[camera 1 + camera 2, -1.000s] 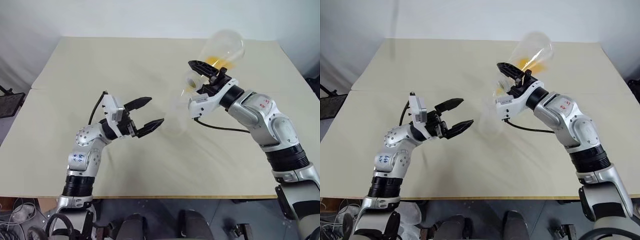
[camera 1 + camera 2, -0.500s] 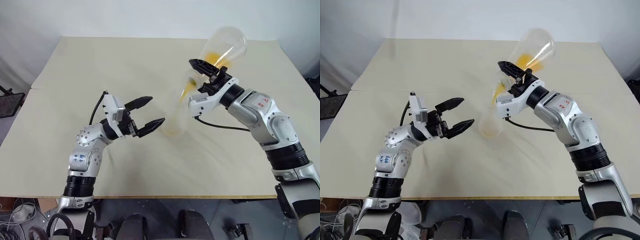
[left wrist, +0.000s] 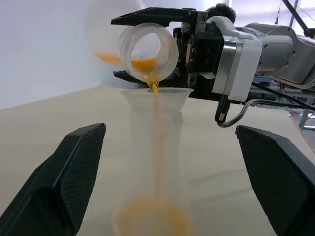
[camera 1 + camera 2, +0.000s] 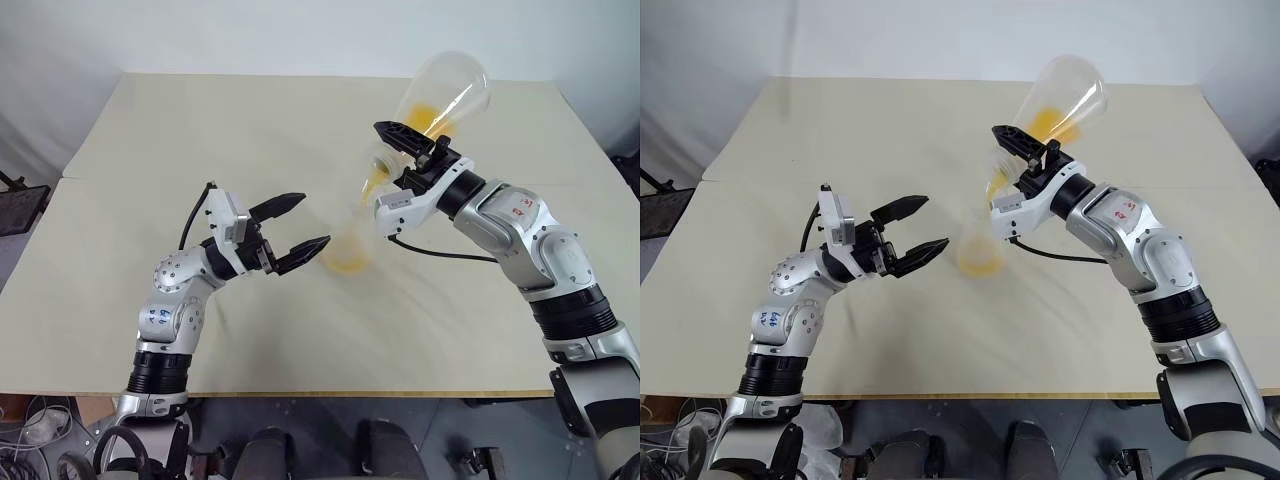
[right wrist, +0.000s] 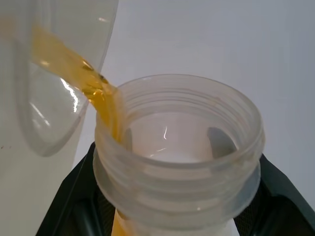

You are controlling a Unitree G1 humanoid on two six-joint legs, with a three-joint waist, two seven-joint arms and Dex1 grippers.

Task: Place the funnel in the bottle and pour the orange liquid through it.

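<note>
My right gripper (image 4: pixel 394 150) is shut on the neck of a large clear flask (image 4: pixel 447 92), held tipped mouth-down over the table. Orange liquid (image 3: pixel 153 219) runs in a thin stream from the flask's mouth (image 3: pixel 147 49) into the clear funnel (image 3: pixel 156 101). The funnel sits in the neck of the small clear bottle (image 3: pixel 156 167), which stands on the table with an orange pool at its base (image 4: pixel 347 263). More orange liquid remains in the flask (image 4: pixel 1045 122). My left gripper (image 4: pixel 313 220) is open just left of the bottle, its fingers apart from it.
The beige table (image 4: pixel 200 130) is bare around the bottle. A black cable (image 4: pixel 440 255) loops under my right wrist. A dark object (image 4: pixel 20 205) stands off the table's left edge.
The flask has tipped slightly further and the orange liquid has started to flow. A stream now runs through the funnel and a pool has grown in the bottle. My left arm stayed still.
</note>
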